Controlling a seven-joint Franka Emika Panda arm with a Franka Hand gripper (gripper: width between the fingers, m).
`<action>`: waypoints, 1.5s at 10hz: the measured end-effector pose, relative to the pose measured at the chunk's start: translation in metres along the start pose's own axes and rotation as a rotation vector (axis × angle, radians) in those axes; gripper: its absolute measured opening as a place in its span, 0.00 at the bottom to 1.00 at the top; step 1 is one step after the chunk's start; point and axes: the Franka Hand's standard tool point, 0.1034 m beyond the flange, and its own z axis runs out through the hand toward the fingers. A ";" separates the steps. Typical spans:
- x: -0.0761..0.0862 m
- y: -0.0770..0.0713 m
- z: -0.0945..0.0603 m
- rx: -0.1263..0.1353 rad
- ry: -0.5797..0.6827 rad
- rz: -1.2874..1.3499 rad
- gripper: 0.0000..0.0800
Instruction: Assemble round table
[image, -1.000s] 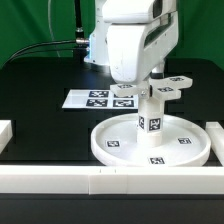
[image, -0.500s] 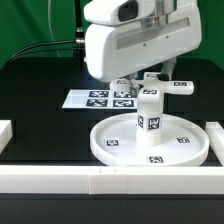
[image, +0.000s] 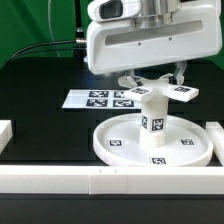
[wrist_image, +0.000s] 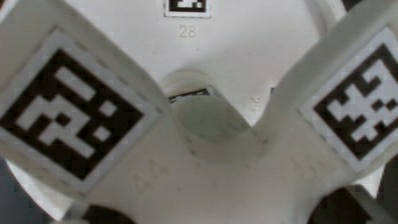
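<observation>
At the far left of the exterior view a short white border rail (image: 6, 134) sits on the black worktop (image: 40, 85), and a long white rail (image: 60, 180) runs across the lower edge of the frame. Left of centre, behind the furniture, the marker board (image: 92, 99) lies flat, its printed tags partly hidden by the parts in front. In the lower middle to lower right of the frame rests the large round disc (image: 120, 152) of the table: white plastic with a raised rim and several black-and-white square tags spread on its flat face. From the middle of the disc the short cylinder leg (image: 153, 122) stands upright, white, with a tag on its side facing the camera. On top of the leg, just below the robot's wide white housing (image: 150, 45) in the upper centre, is the flat cross-shaped piece (image: 160, 93), lying level, its arms reaching out to both sides and each arm end carrying a tag. The hand (image: 152, 80) comes down onto this cross and its fingers are clamped on it at the centre. In the wrist view two tagged arms of the cross (wrist_image: 80, 100) fill the frame with a notch between them, the white disc (wrist_image: 240, 40) lying beyond. At the far right of the exterior view another white rail (image: 214, 135) stands beside the disc.
</observation>
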 end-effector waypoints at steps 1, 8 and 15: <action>0.000 0.000 0.000 0.000 0.000 0.074 0.56; -0.002 0.001 -0.001 0.029 0.023 0.765 0.56; 0.002 0.002 -0.002 0.072 0.047 1.227 0.56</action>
